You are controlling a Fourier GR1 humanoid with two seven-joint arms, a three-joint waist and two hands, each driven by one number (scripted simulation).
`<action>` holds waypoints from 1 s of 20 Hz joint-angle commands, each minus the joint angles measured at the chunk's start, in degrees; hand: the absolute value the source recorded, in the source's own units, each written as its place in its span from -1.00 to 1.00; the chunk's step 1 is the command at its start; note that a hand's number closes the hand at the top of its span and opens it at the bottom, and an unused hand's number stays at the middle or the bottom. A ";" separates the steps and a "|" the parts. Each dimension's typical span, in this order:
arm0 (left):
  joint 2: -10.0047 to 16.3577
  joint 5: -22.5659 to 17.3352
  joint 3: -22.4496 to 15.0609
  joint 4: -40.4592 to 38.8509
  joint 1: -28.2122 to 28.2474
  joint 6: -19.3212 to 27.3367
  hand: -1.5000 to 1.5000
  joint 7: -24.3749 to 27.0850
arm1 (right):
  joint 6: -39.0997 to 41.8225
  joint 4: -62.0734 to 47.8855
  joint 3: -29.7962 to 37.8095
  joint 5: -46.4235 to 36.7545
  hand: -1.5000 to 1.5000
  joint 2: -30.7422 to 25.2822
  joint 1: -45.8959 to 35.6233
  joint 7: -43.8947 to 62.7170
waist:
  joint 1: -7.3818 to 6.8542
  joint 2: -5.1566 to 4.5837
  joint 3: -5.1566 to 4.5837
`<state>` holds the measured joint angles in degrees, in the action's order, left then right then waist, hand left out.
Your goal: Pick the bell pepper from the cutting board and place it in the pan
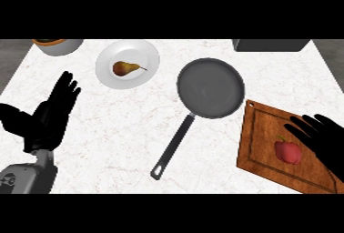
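A red bell pepper (288,152) lies on the wooden cutting board (263,141) at the right of the counter. My right hand (324,141) is just right of the pepper over the board, fingers straight and spread, close to the pepper without curling round it. The dark grey pan (210,87) sits in the middle, its long handle (172,149) pointing toward the front. My left hand (50,113) rests open at the left, fingers up, far from the board.
A white plate (128,57) holding a pear (125,68) stands at the back left. A bowl (58,45) sits in the far left corner. A dark box (271,44) is at the back right edge.
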<state>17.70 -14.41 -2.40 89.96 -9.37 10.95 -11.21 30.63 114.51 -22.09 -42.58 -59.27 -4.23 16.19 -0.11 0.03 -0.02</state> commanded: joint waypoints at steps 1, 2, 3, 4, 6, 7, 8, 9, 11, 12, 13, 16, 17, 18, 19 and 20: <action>-0.08 -0.15 1.70 0.93 2.22 -2.12 0.00 1.29 | 2.20 3.82 -0.84 -5.33 -1.00 4.03 1.99 3.12 | 0.19 0.06 0.01; -0.39 0.88 1.52 -0.70 -1.60 -0.92 0.00 -0.80 | 4.59 4.13 -2.32 -5.34 -1.00 7.88 -0.57 5.86 | 0.12 -0.01 0.00; -0.64 0.56 1.46 5.95 3.52 -0.32 0.00 -1.96 | 3.10 3.46 2.11 -4.41 -1.00 4.35 1.70 -0.17 | 0.08 0.09 0.02; -0.62 1.56 0.98 2.83 2.17 -1.06 0.00 -1.26 | 0.79 2.83 -2.95 -8.08 -1.00 9.02 2.87 2.41 | 0.11 0.03 0.03; -1.13 1.20 1.92 -0.19 1.48 -2.81 0.00 1.08 | 4.52 -3.51 -3.06 -9.04 -1.00 12.26 -4.84 1.04 | -0.40 -0.11 0.01; -2.36 2.91 1.63 1.50 0.74 -0.03 0.00 -0.71 | 4.82 2.49 -2.95 -10.71 -1.00 12.19 0.76 3.59 | 0.12 0.01 0.01; -2.62 1.53 2.28 -2.82 0.78 -2.79 0.00 2.79 | 6.72 1.48 -4.88 -11.06 -1.00 13.83 0.36 5.59 | 0.13 -0.04 0.00; -0.51 2.08 2.30 2.08 0.71 -2.18 0.00 -1.25 | 2.43 -5.35 -7.23 -15.28 -1.00 15.29 -1.45 3.98 | -0.33 -0.06 0.03; -2.97 2.59 1.93 0.37 0.42 -1.76 0.00 -0.26 | 7.10 -4.42 -3.17 -13.54 -1.00 15.13 -1.87 3.65 | -0.01 -0.03 0.01; -2.64 2.93 2.84 -2.75 -0.99 -2.94 0.00 1.19 | 5.33 -5.15 -3.55 -15.73 -1.00 16.74 -1.85 3.40 | 0.09 -0.05 0.01; -2.48 2.69 1.94 4.97 2.24 -1.79 0.00 -3.36 | 8.26 -3.27 -3.17 -15.55 -1.00 17.38 -1.93 5.14 | -0.09 0.04 0.02; -3.19 3.90 2.49 -0.33 -3.49 -1.50 0.00 -4.03 | 8.58 -8.23 -1.41 -17.33 -1.00 17.39 -5.25 1.63 | 0.08 -0.04 0.02; -2.03 1.82 4.96 -1.53 -1.20 -5.31 0.00 -0.74 | 7.45 -8.15 -1.32 -18.46 -1.00 19.39 -4.03 1.41 | 0.07 -0.03 0.01; -2.31 2.96 3.81 2.34 0.58 -3.98 0.00 -3.14 | 2.42 -9.65 -0.34 -19.28 -1.00 17.30 -1.05 -2.28 | 0.08 0.01 0.03; -3.91 5.11 2.60 1.35 -2.95 -1.15 0.00 -4.50 | 3.80 -10.60 -2.79 -20.45 -1.00 21.36 -2.16 0.16 | 0.10 -0.02 0.03; -1.31 1.31 6.95 -2.92 -2.18 -5.81 0.00 -1.00 | 6.53 -13.98 -1.40 -19.17 -1.00 22.36 -7.38 -1.03 | -0.16 -0.10 0.01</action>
<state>15.28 -11.54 1.43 89.94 -10.79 7.78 -13.53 36.20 105.41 -24.23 -60.52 -40.27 -7.87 17.07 -0.10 -0.01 0.01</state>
